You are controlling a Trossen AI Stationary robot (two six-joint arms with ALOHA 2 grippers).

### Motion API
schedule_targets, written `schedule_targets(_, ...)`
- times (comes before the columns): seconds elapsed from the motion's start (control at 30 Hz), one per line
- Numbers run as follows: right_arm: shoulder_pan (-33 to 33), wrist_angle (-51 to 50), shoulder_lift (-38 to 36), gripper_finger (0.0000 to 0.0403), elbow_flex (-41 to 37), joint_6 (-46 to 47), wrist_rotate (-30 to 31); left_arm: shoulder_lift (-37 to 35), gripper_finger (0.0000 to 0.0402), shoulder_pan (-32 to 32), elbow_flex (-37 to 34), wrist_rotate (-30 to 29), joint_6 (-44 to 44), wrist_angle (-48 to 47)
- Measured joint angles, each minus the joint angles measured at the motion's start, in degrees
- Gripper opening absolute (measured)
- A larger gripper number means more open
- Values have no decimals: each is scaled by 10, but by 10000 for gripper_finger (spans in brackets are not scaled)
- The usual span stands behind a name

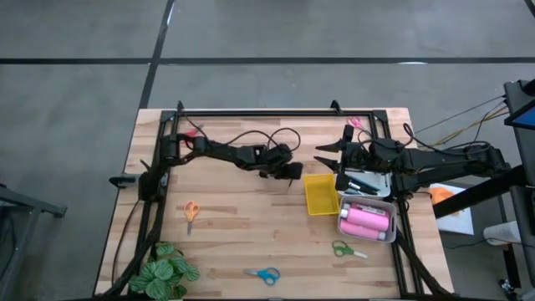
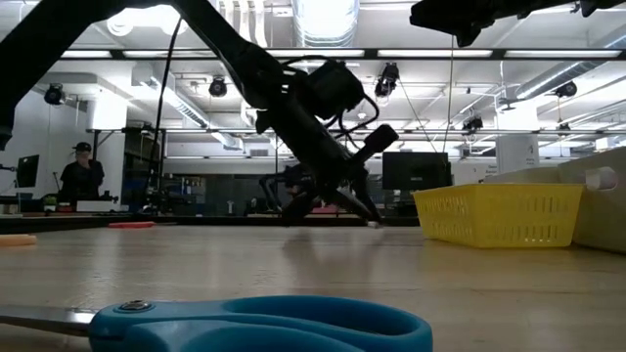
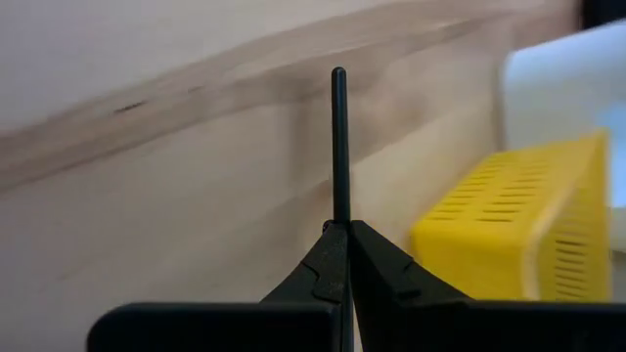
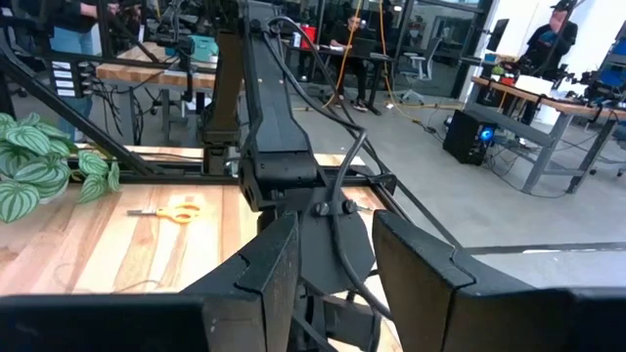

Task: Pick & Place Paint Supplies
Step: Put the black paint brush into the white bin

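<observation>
Pinching a thin brush, left fingers sit beside the yellow tray; right fingers apparently half-open.

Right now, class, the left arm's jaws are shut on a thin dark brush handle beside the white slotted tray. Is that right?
Not quite. The left gripper does clamp the thin dark brush handle, but the slotted tray beside it is yellow, as the left wrist view shows.

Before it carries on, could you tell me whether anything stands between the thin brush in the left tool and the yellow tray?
Nothing visible does: the left tool grips the thin brush, with bare wood up to the yellow tray.
</observation>
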Motion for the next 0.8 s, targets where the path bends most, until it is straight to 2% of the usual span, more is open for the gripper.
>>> schedule_targets(0.13, 0, 0, 0, 134, 0, 0, 0, 0, 10, 0, -1, 0, -28, -29)
schedule_targets(0.67, 0, 0, 0, 134, 0, 0, 0, 0, 11, 0, -2, -13, -26, -42)
schedule_targets(0.8, 0, 0, 0, 134, 0, 0, 0, 0, 22, 0, -2, -13, -26, -42)
